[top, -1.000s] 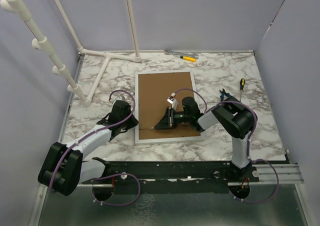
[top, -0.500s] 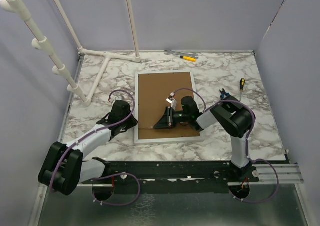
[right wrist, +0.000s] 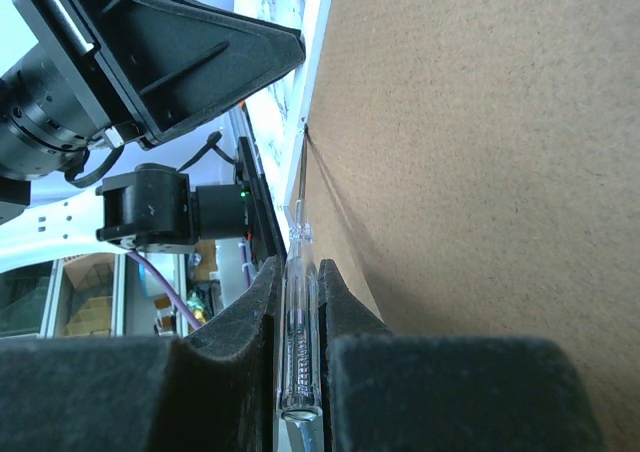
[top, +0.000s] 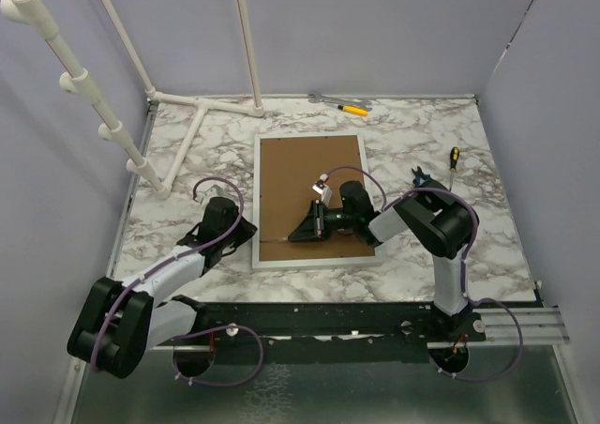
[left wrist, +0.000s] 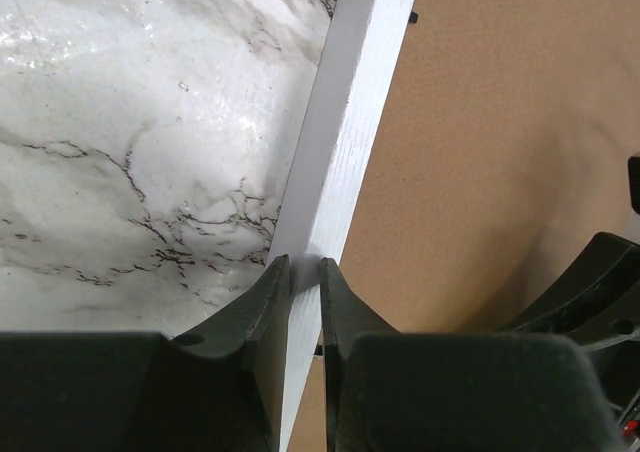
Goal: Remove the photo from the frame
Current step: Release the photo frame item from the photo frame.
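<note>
A white marble-patterned table [top: 422, 255] carried the frame [top: 309, 166], which lay brown back up at its middle. A white pipe stand [top: 192, 128] sat at the far left corner. A yellow-handled tool [top: 353, 110] lay by the far edge, and a screwdriver [top: 453, 158] and blue pliers [top: 418, 174] lay near the right edge.

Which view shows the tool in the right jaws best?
Right wrist: the clear tool sits between the jaws, tip at the frame edge. Top view: at most a faint line by the right gripper. Left wrist: none of it.

Left tool [left wrist: 305, 264] has closed onto the frame [left wrist: 350, 122].
</note>
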Motion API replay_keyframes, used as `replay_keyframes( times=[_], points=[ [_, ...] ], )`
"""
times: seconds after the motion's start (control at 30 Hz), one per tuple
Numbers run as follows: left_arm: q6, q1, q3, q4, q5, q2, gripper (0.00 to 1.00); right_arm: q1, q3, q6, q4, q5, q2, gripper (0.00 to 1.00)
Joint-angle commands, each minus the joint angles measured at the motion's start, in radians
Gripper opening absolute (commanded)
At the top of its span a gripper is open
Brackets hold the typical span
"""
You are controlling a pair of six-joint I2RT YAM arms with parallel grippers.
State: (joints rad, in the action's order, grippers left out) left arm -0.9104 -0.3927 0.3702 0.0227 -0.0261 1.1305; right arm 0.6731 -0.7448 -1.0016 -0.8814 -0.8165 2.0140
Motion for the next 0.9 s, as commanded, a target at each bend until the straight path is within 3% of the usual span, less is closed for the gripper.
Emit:
replay_keyframes(
  times=[0.0,0.6,0.87],
  points=[
    [-0.082,-0.015,-0.056,0.0,0.055,-0.015,0.13,0.023,-0.004,0.0,0.022,0.055,0.0,0.01],
    [-0.213,-0.11,-0.106,0.062,0.034,-0.023,0.13,0.028,-0.008,-0.011,0.07,0.103,-0.043,0.01],
    [-0.282,-0.183,-0.113,0.082,-0.034,-0.025,0.13,0.03,-0.062,0.064,0.351,0.166,-0.148,0.01]
  ],
)
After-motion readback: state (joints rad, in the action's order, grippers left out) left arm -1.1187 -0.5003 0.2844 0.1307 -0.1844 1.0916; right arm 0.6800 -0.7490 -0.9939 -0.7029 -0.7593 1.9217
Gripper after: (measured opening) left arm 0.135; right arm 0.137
